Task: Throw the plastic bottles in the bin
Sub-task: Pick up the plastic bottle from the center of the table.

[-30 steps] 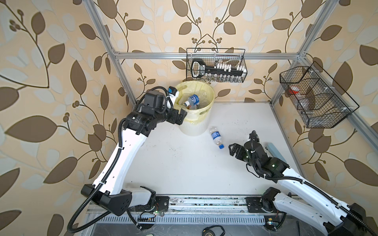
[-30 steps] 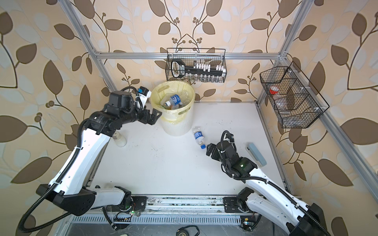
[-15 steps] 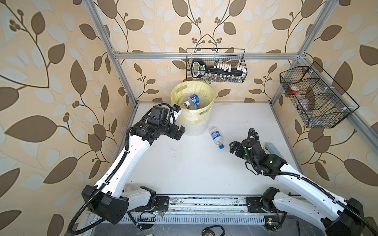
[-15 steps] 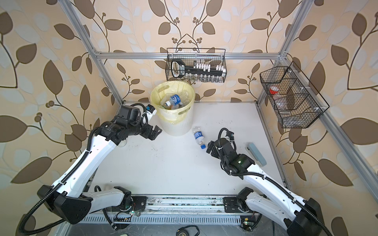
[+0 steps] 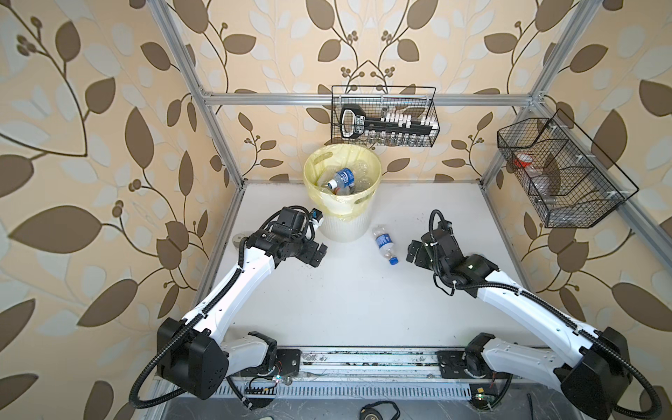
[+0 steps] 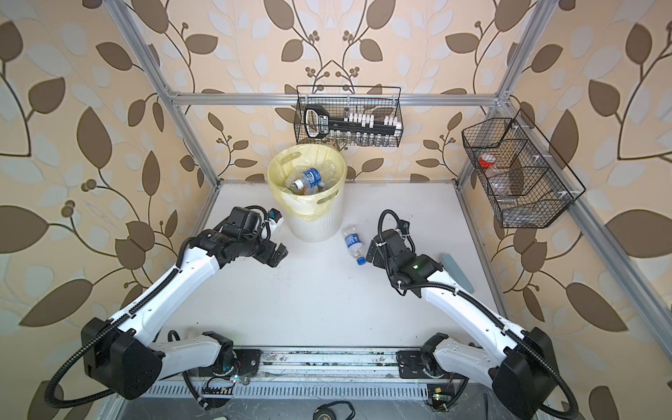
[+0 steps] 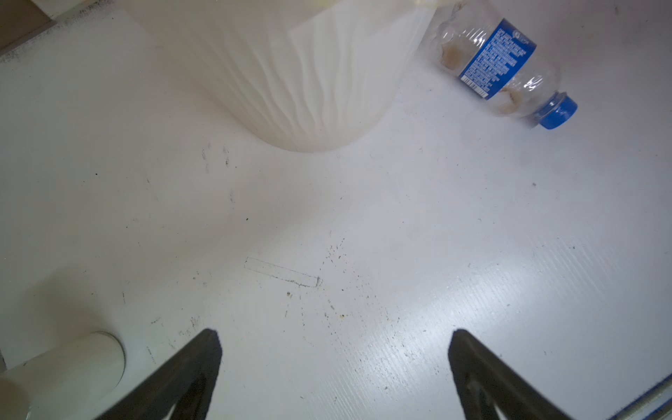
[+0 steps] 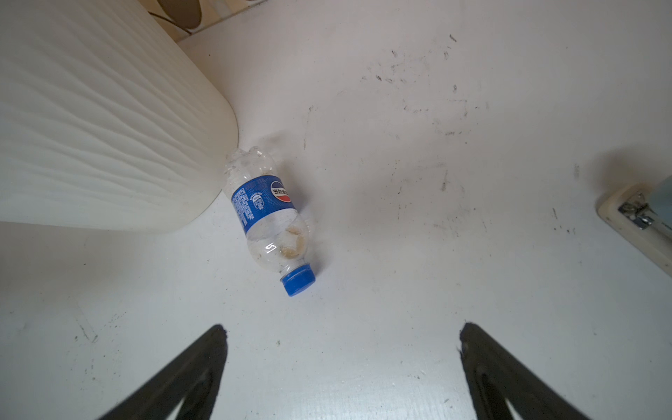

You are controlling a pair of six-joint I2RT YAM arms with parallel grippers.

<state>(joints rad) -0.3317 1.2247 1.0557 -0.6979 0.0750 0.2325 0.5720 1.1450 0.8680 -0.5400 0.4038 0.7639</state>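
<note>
One clear plastic bottle [image 5: 385,244] [image 6: 353,244] with a blue label and blue cap lies on its side on the white table, its base against the foot of the bin [image 5: 343,229] [image 6: 314,227]. The bin is a white ribbed pail with a pale yellow liner, and several bottles [image 5: 342,179] lie inside it. My right gripper [image 5: 414,252] [image 8: 342,327] is open just right of the bottle's cap [image 8: 298,283], not touching it. Left of the bin's foot, my left gripper [image 5: 316,254] [image 7: 332,332] hangs open and empty over bare table. The bottle [image 7: 498,65] also shows in the left wrist view.
Two black wire baskets hang on the frame, one behind the bin [image 5: 383,116] and one on the right wall [image 5: 560,174]. A small white cylinder [image 7: 72,363] stands at the table's left edge. A flat grey-blue object [image 6: 454,269] lies near the right edge.
My left gripper has come down from beside the bin's rim to well above the table, forward and left of the bin, still open. The right gripper has barely shifted.
</note>
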